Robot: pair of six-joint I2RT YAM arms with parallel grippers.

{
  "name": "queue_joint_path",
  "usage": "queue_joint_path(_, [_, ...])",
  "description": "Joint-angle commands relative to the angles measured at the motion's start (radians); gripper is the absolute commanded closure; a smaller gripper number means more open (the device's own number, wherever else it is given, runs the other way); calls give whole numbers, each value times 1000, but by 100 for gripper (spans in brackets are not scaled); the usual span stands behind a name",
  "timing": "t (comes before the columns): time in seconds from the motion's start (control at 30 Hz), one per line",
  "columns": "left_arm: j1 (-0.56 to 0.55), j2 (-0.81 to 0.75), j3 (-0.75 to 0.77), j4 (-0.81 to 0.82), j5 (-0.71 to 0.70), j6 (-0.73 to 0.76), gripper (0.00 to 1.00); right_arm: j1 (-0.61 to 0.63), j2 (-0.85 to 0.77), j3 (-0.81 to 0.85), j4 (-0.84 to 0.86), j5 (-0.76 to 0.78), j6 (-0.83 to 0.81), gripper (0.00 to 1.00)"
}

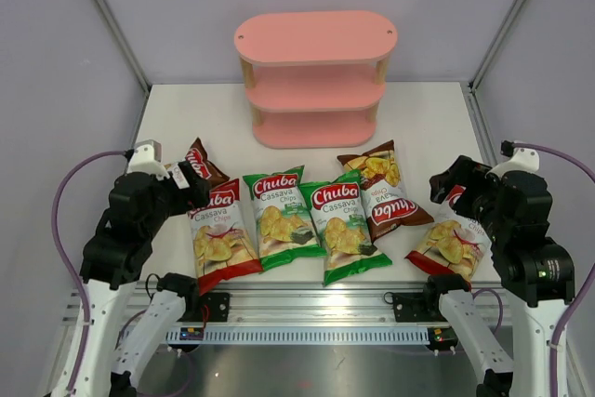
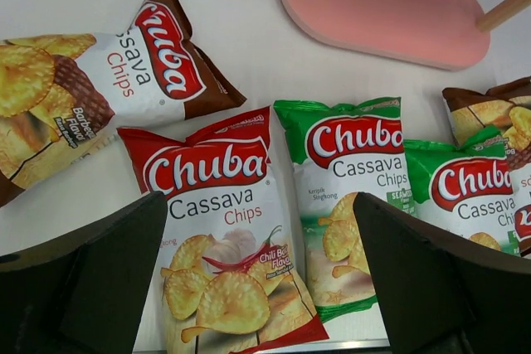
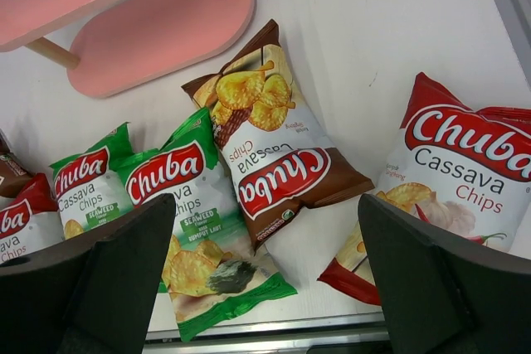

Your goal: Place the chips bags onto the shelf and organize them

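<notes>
all six bags lay flat on the white worktop (image 1: 428, 118), in a loose row in front of the pink shelf (image 1: 316, 76), which stood at the far edge.

every bag was printed "chuba cassava chips", with a red-and-white logo.
- left brown bag (image 2: 124, 72): tilted, flavour line beginning "barbe…", partly hidden under the left arm in the top view.
- left red bag (image 2: 220, 230): "chili" legible beside a pepper picture.
- left green bag (image 2: 348, 180): small print "keripik singkong".
- right green bag (image 3: 187, 213): "seaweed", "rumput laut"; its top corner overlapped the right brown bag (image 3: 278, 155), whose logo read upside down from the arms' side.
- right red bag (image 3: 452, 172): lay apart, nearest the right edge.

left tool (image 2: 257, 205): jaws wide apart, nothing between them, above the left red bag.
right tool (image 3: 267, 202): jaws wide apart, nothing held, above the strip between the right brown and right red bags.
</notes>
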Motion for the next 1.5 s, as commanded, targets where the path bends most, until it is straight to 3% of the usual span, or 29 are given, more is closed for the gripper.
queue_joint_path(0.0, [-4,41,-6,57,61,9,1,-1,-19,10,27,0,-3,0])
queue_joint_path(0.13, [-4,70,-47,101,138,-31,1,-1,-41,-18,72,-47,-21,1])
queue_joint_path(0.33, [-4,218,-126,225,351,-106,1,-1,-56,-90,162,-289,-7,1])
queue_joint_path(0.57, [-27,419,-245,504,538,-224,1,-1,-50,-173,260,-463,68,1])
queue_joint_path(0.87, [-114,610,-229,541,429,-241,3,-2,-54,-193,273,-481,82,0])
queue_joint_path(0.97, [-155,666,-219,512,308,-230,3,-1,-57,-190,273,-482,83,1])
queue_joint_path(1.47, [-174,733,-425,796,437,-336,10,-1,-42,-240,346,-555,140,1])
